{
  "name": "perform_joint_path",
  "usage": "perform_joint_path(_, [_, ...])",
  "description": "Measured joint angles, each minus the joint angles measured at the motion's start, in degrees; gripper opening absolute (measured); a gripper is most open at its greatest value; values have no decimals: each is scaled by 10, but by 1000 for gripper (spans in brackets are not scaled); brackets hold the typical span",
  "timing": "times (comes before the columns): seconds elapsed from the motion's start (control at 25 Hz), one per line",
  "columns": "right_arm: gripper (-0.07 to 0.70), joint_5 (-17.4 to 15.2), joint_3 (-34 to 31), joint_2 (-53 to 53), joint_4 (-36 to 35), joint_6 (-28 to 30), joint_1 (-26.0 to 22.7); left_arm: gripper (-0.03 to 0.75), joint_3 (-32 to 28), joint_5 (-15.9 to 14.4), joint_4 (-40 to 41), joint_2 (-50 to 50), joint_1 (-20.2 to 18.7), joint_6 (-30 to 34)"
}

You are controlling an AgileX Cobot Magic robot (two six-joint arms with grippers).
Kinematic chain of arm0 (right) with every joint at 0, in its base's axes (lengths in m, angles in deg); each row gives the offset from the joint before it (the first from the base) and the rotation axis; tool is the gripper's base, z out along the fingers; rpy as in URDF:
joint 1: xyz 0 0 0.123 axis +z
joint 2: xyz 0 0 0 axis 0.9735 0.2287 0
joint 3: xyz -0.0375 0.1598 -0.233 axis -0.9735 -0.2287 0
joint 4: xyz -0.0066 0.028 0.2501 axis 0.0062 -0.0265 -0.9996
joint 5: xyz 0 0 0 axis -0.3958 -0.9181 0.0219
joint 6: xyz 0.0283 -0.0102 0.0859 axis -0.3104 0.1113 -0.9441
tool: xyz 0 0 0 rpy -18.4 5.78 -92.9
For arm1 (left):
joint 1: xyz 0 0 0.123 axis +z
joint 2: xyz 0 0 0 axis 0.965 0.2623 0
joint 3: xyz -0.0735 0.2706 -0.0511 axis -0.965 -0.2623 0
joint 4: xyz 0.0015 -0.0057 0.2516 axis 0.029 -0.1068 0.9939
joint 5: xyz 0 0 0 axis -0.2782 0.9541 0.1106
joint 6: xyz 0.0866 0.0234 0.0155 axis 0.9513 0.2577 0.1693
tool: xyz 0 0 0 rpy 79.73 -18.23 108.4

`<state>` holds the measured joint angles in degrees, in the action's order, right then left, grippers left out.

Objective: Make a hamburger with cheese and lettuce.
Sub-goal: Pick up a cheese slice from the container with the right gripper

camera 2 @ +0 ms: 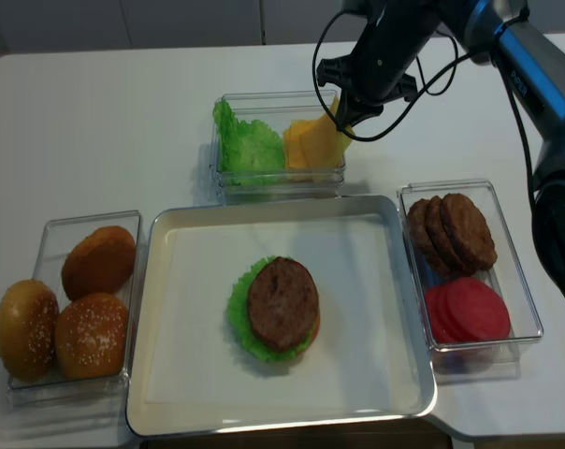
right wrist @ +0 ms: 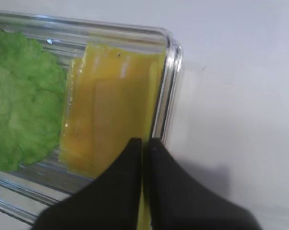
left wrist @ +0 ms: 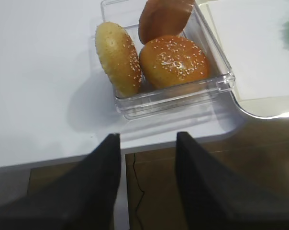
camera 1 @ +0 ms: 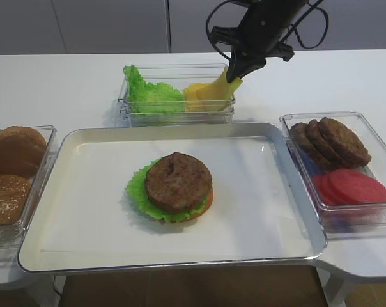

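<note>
The hamburger [camera 1: 178, 182] stands mid-tray as a bun base, a frilly lettuce leaf [camera 1: 138, 192] and a dark patty on top. More lettuce [camera 1: 151, 96] fills the left half of a clear box at the back. My right gripper [camera 1: 234, 75] hangs over that box's right end, shut on the edge of a yellow cheese slice [right wrist: 111, 105], which droops from the fingertips toward the box. A thin yellow strip shows between the pressed fingers [right wrist: 130, 163]. My left gripper [left wrist: 148, 136] is open and empty over the table's front edge, near the bun box.
A metal tray [camera 1: 180, 128] holds the stack. A clear box [left wrist: 221, 81] of sesame buns [left wrist: 171, 60] sits to its left. On the right, a box holds overlapping patties [camera 1: 333, 141] and red tomato slices [camera 1: 353, 185]. The lettuce and cheese box [camera 2: 278, 187] stands behind the tray.
</note>
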<state>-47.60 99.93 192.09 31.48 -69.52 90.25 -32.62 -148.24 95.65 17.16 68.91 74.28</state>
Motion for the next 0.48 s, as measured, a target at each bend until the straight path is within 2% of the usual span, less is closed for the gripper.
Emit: perform_joint_path(0.48, [42, -7, 0, -1, -1, -1, 0, 288, 0, 0, 0, 0, 0, 0])
